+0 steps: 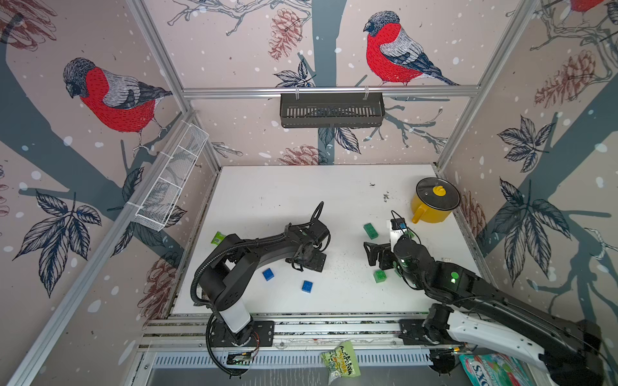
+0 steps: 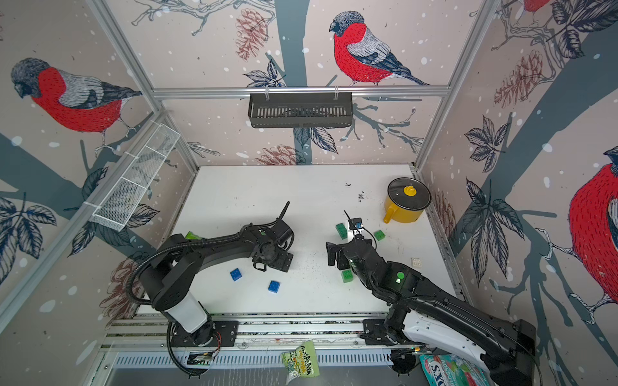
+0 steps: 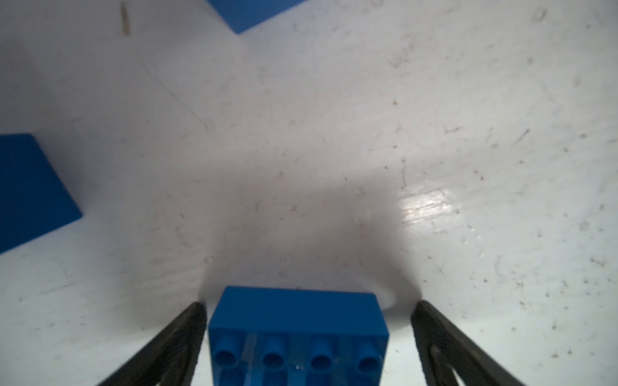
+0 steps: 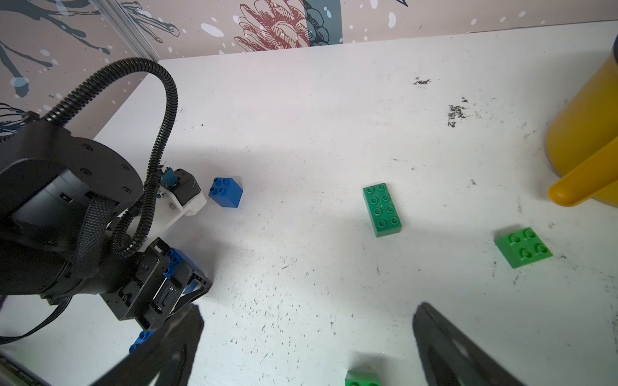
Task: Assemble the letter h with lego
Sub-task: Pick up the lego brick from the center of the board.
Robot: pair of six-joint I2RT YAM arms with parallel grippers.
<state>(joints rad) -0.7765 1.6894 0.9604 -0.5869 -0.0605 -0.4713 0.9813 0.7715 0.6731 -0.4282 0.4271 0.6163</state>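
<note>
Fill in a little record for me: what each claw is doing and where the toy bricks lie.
left gripper: open, blue oblong brick between its fingers, gap on both sides
right gripper: open, holding nothing
blue square bricks: two, loose, near the left gripper
green oblong brick: lying loose
green square bricks: two, near the right gripper
white brick: alone, apart from the rest
letter h: no bricks seen joined
</note>
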